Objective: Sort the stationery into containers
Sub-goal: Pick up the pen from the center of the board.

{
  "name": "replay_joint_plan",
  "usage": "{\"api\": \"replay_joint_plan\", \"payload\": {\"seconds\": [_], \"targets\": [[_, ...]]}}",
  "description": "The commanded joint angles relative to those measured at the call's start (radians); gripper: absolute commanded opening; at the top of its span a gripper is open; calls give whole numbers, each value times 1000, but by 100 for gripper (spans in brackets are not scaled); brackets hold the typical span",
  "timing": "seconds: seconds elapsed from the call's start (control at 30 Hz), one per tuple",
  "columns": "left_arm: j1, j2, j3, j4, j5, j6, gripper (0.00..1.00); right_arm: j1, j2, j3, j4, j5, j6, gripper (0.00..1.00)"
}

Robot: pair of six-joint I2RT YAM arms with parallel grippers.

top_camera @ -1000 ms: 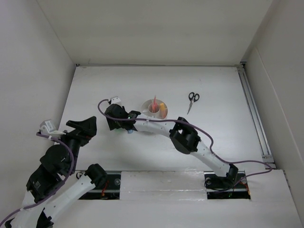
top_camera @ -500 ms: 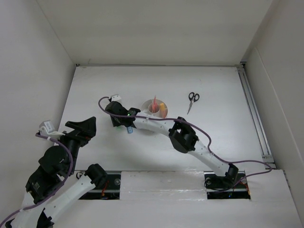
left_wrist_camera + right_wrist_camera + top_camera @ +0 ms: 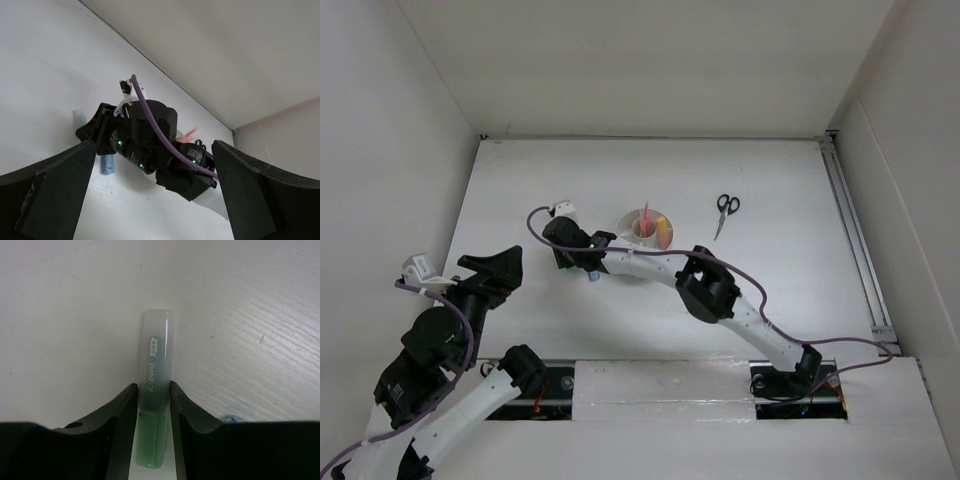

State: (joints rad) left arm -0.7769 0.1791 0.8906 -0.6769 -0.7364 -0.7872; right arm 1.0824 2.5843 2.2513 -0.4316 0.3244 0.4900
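Note:
My right gripper (image 3: 567, 262) reaches left of the round white organizer (image 3: 628, 222) and is down at the table. In the right wrist view its jaws (image 3: 152, 390) press both sides of the short green marker (image 3: 155, 410), which lies on the table. The short blue marker (image 3: 593, 275) lies just beside it and also shows in the right wrist view (image 3: 231, 417) and the left wrist view (image 3: 106, 164). A pink pen (image 3: 644, 215) and an orange-yellow marker (image 3: 665, 233) stand in the organizer. Black-handled scissors (image 3: 725, 212) lie to its right. My left gripper (image 3: 495, 266) is open and empty, raised at the left.
White walls enclose the table on the left, back and right. A metal rail (image 3: 855, 240) runs along the right edge. My right arm (image 3: 710, 285) stretches diagonally across the table's middle, with its purple cable (image 3: 535, 222) looping over the wrist.
My right wrist has shifted slightly toward the near right and turned over the green marker. The left arm has not moved.

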Motion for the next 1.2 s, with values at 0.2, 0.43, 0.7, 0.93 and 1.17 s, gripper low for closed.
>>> {"api": "replay_joint_plan", "payload": {"seconds": [0.2, 0.43, 0.7, 0.93, 1.17], "targets": [[5, -3, 13, 39, -1, 23, 100, 39, 59, -91, -188, 88, -18, 37], [5, -3, 13, 39, -1, 23, 100, 48, 69, -136, -197, 94, -8, 40], [5, -12, 13, 39, -1, 23, 100, 57, 69, -159, -187, 84, -8, 41], [5, -12, 13, 39, -1, 23, 100, 57, -22, -277, -32, -62, -79, 0], [5, -21, 4, 48, -1, 23, 100, 57, -330, -576, 382, -275, -194, 0]]}}
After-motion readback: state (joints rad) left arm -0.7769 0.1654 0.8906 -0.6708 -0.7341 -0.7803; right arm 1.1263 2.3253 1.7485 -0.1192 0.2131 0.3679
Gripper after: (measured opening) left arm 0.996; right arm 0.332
